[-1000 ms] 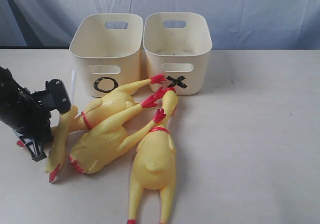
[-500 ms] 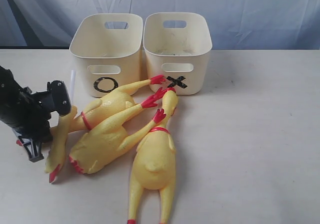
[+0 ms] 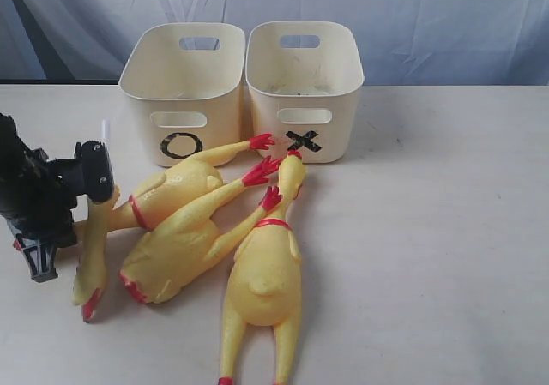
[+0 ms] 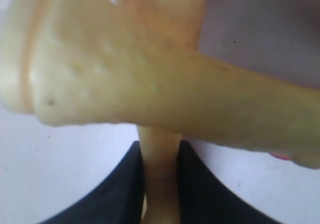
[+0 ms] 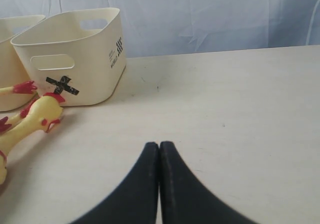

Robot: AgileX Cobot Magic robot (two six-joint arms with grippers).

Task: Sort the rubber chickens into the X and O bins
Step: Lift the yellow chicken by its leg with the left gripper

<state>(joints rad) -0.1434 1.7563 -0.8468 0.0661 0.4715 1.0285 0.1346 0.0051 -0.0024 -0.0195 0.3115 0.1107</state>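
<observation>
Four yellow rubber chickens lie in front of the bins. My left gripper [image 3: 93, 179] is shut on a second chicken's neck, under the thinnest chicken [image 3: 88, 256], whose white tube [image 3: 105, 130] sticks up behind it. In the left wrist view the black fingers [image 4: 125, 184] squeeze the second chicken's narrow neck [image 4: 160, 169] in the left gripper [image 4: 160, 149]. The second chicken's body, a third [image 3: 176, 239] chicken and the largest [image 3: 262, 273] lie to the thinnest one's right. The O bin [image 3: 183, 85] and X bin [image 3: 304, 85] stand behind. My right gripper [image 5: 159, 146] is shut on nothing, away from the X bin [image 5: 75, 54].
The right wrist view shows the largest chicken's head [image 5: 42, 116] near the X bin and a corner of the O bin [image 5: 12, 64]. A blue-grey curtain [image 3: 429, 25] hangs behind the table [image 3: 446, 231], whose right half is bare tabletop.
My left gripper has drawn leftward with the second chicken. The thin chicken across it and its white tube slid a little to the left as well.
</observation>
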